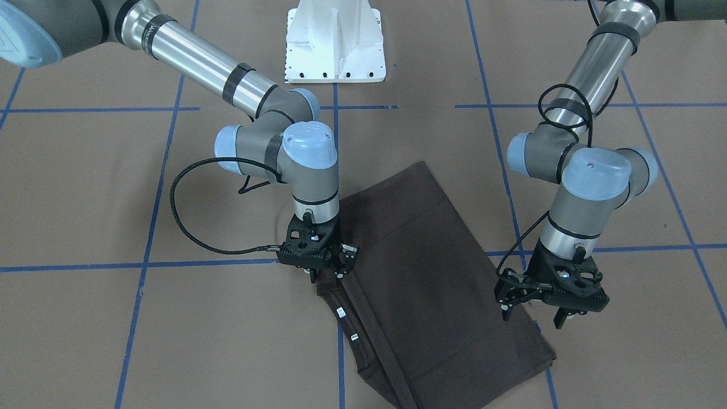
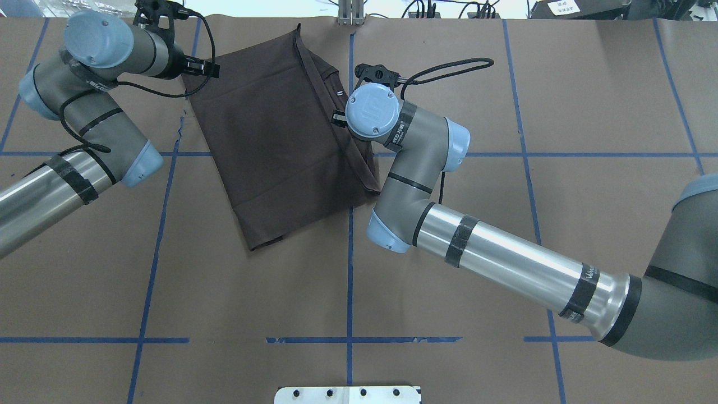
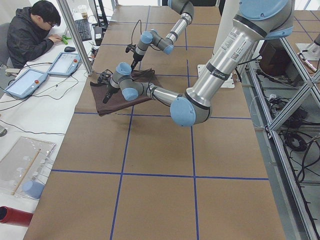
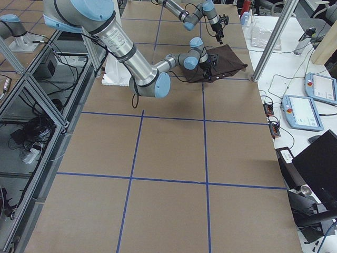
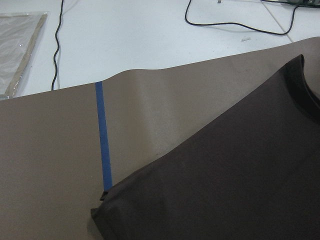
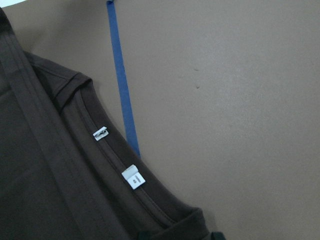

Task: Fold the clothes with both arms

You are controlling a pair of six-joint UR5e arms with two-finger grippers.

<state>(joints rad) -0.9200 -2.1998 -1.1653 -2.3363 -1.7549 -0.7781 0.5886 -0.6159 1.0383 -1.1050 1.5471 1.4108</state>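
The dark grey-brown T-shirt lies folded flat on the brown table, at the far middle in the overhead view. Its ribbed collar and white neck tags face my right gripper. My right gripper points down at the shirt's collar-side edge, low over the cloth. Its fingertips stand apart with the shirt's corner between them, and it looks open. My left gripper hovers open and empty over the opposite edge of the shirt. The left wrist view shows that shirt edge but no fingers.
The white base pedestal stands at the robot's side. Blue tape lines cross the table. The shirt lies near the table's far edge, where a white desk with cables begins. An operator sits there with tablets.
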